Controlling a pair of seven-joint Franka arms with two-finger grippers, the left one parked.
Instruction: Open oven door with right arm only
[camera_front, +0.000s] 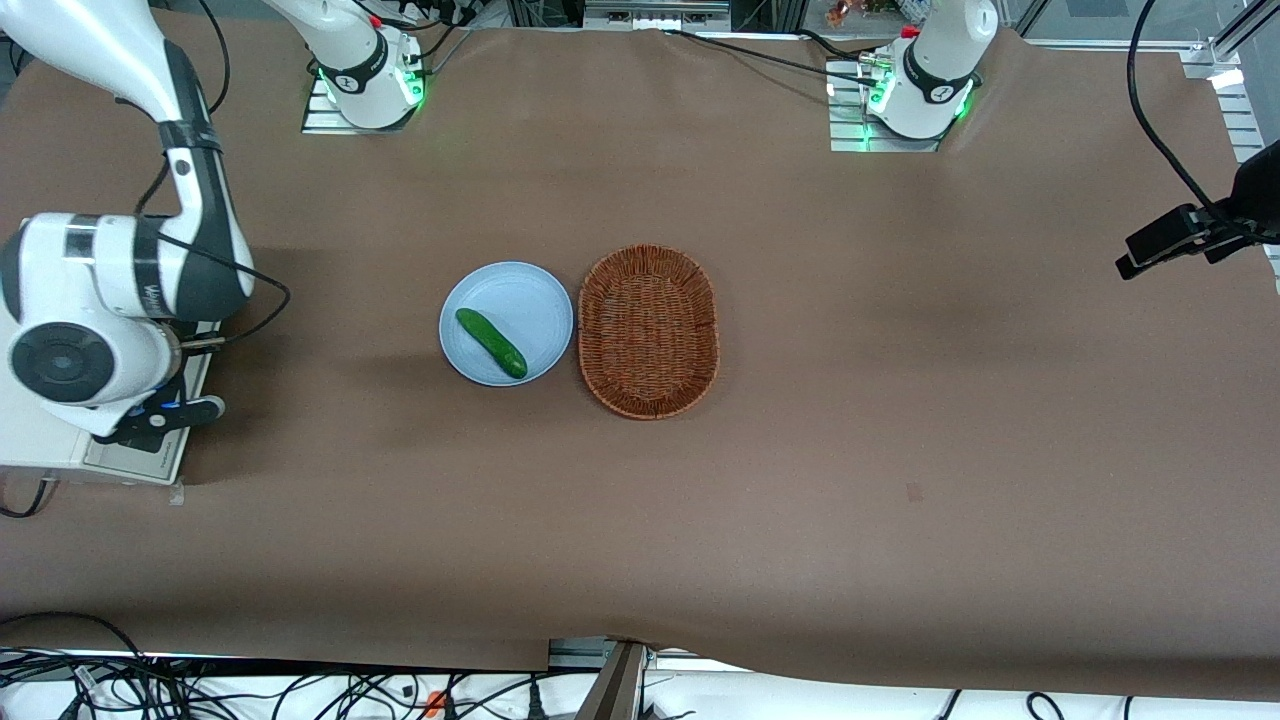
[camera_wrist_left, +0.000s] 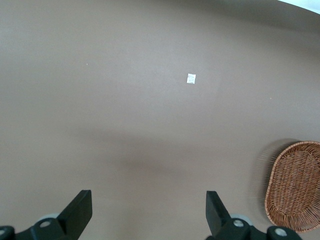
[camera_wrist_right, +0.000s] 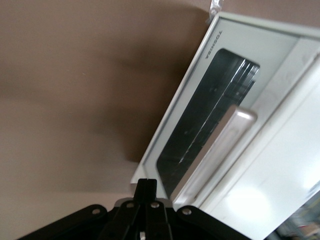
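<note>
While the gripper (camera_wrist_right: 146, 192) hangs just above the oven door (camera_wrist_right: 200, 125), its fingers pressed together on nothing, the approach step seems in hand. That door, closed, sits at the working arm's end; next, hook the silver bar handle (camera_wrist_right: 220, 145) and pull.

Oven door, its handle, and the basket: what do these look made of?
The oven door looks like cream painted metal around dark, glossy glass that shows reflections. Its handle seems brushed silver metal or metallised plastic, with a soft sheen. The basket is brown woven wicker, its weave visible. The gripper sits close by the handle.
</note>
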